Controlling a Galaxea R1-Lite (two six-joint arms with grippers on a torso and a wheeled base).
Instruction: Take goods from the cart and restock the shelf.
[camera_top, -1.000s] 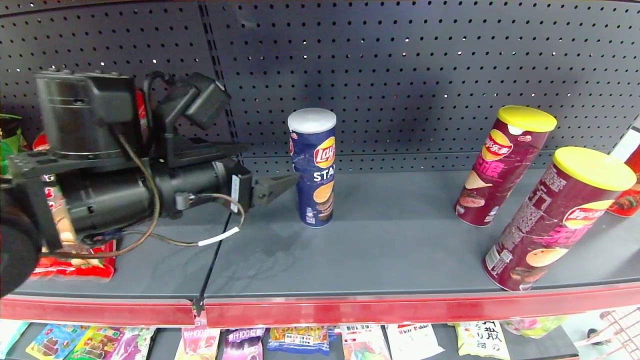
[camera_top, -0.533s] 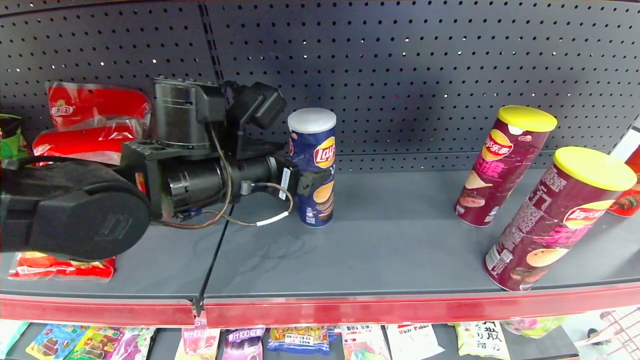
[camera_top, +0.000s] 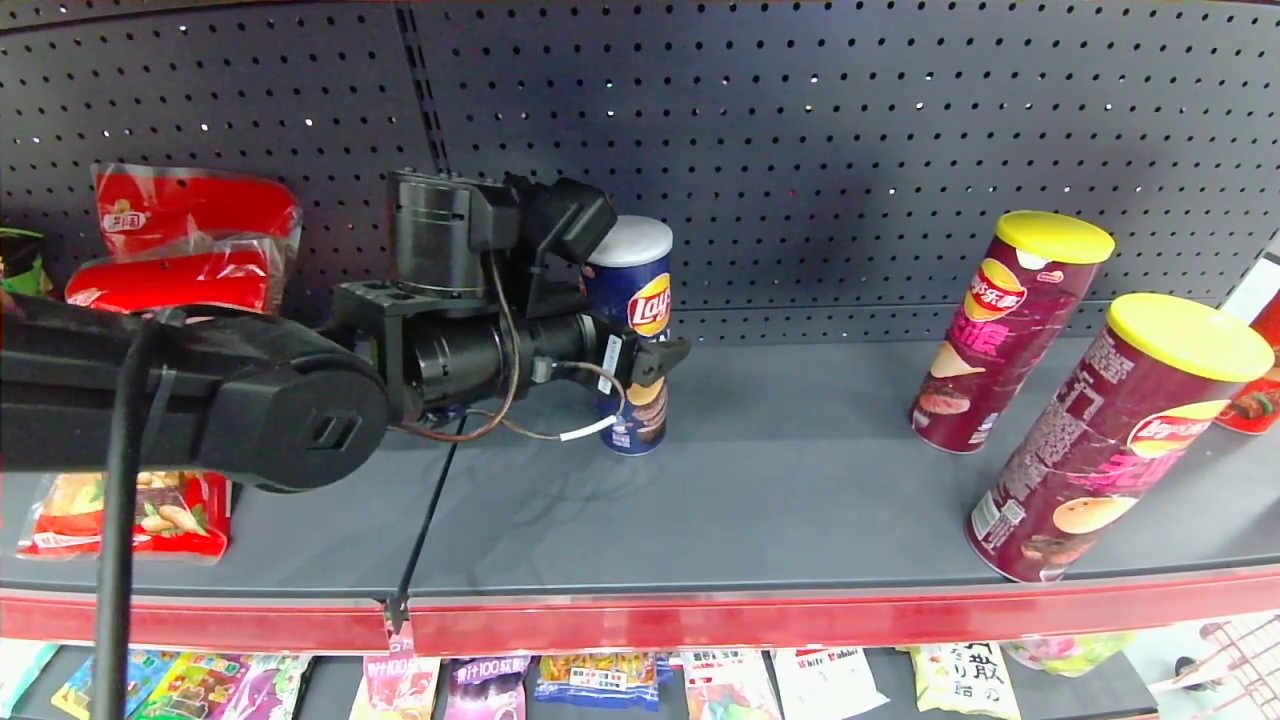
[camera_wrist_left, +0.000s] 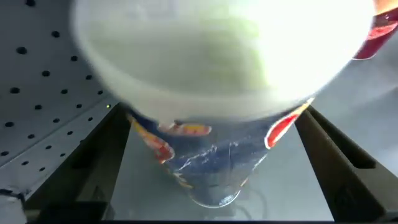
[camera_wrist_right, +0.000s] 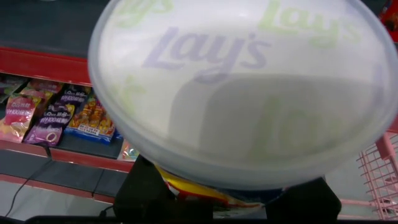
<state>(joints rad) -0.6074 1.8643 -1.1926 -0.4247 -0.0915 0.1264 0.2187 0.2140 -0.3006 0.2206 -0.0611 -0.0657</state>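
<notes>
A blue chip can (camera_top: 640, 300) with a pale lid stands upright on the grey shelf (camera_top: 800, 500), close to the pegboard back. My left gripper (camera_top: 650, 365) comes in from the left at mid height and straddles it, open. In the left wrist view the blue chip can (camera_wrist_left: 211, 168) sits between the two dark fingers (camera_wrist_left: 339, 168) of that gripper (camera_wrist_left: 213, 124), with a narrow gap on each side. My right gripper (camera_wrist_right: 224, 193) is shut on a second chip can (camera_wrist_right: 242, 87), whose clear lid faces the camera; its fingers are mostly hidden under the can.
Two maroon cans with yellow lids (camera_top: 1010, 330) (camera_top: 1120, 440) lean at the shelf's right. Red snack bags (camera_top: 180, 240) and a nut bag (camera_top: 130, 515) lie at the left. The red shelf lip (camera_top: 700, 620) runs along the front, with snack packets (camera_top: 600, 680) below it.
My left arm has moved right along the shelf until its fingers came around the blue can. The red bags behind it have come into sight. The can has stayed upright in place.
</notes>
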